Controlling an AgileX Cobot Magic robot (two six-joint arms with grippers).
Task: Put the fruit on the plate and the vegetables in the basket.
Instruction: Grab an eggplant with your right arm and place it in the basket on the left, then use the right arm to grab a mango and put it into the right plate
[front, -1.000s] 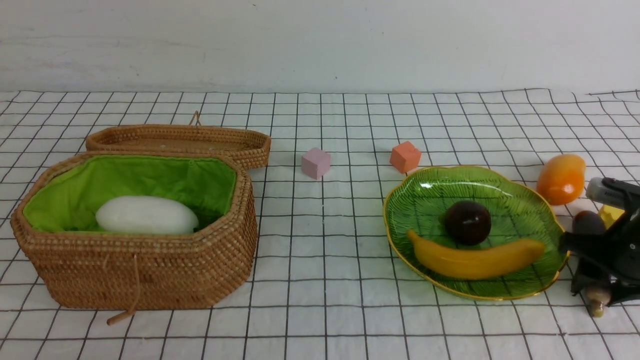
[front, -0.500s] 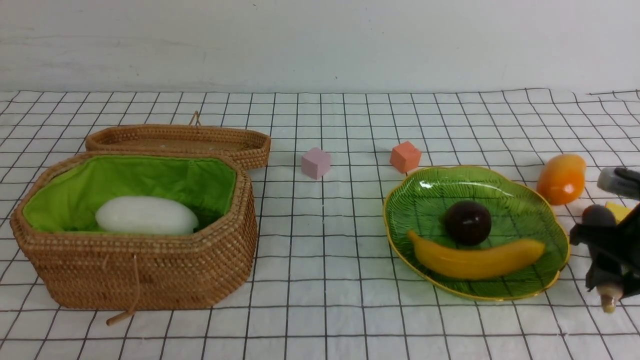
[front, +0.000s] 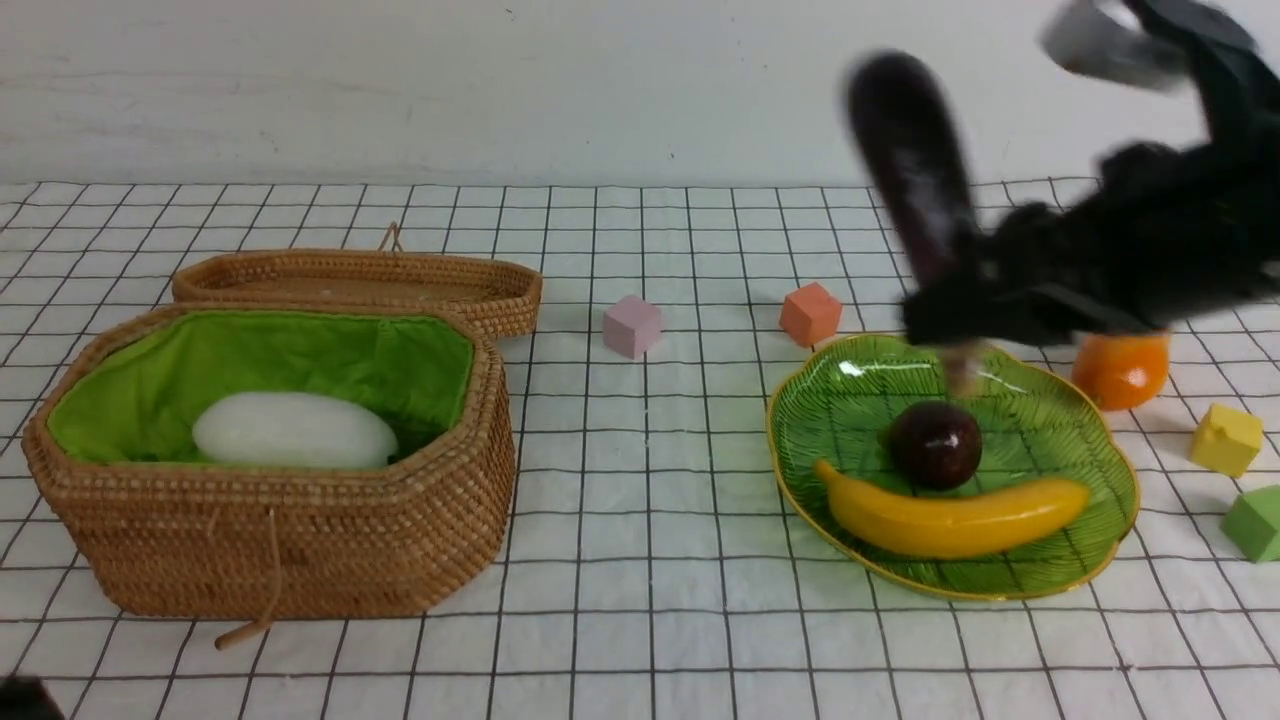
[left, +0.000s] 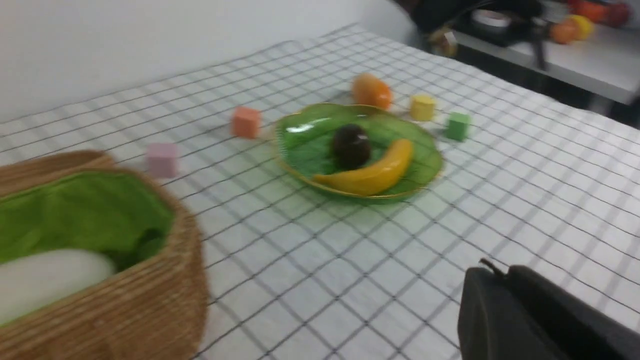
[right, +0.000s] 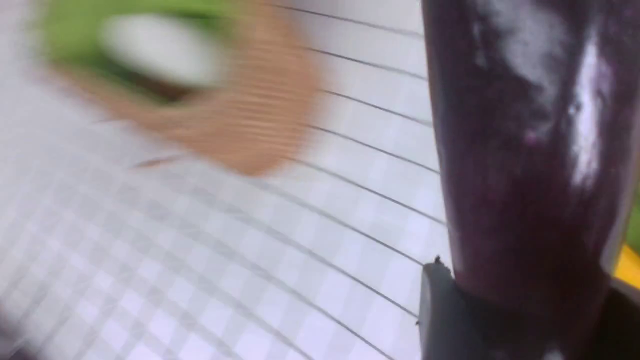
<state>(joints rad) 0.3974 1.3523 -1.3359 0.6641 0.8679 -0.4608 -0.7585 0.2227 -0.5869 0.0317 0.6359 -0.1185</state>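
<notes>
Right arm: raised above the plate (front: 1010, 570), reaching inward from the right; fingers (right: 440, 310) clamped around the eggplant (right: 530, 150), my grip.

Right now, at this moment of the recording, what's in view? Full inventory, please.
basket: 1, brown with green lining, left
woven lid: 1, brown, behind basket
white radish: 1, inside basket
plate: 1, green, gold rim, right
mangosteen: 1, dark purple, on plate
banana: 1, yellow, on plate
mango: 1, orange, behind plate
cubes: 4; pink, orange, yellow, green, on table
eggplant: 1, purple, in right claw
right claw: 1, black, raised
left claw: 1, dark, near corner
</notes>
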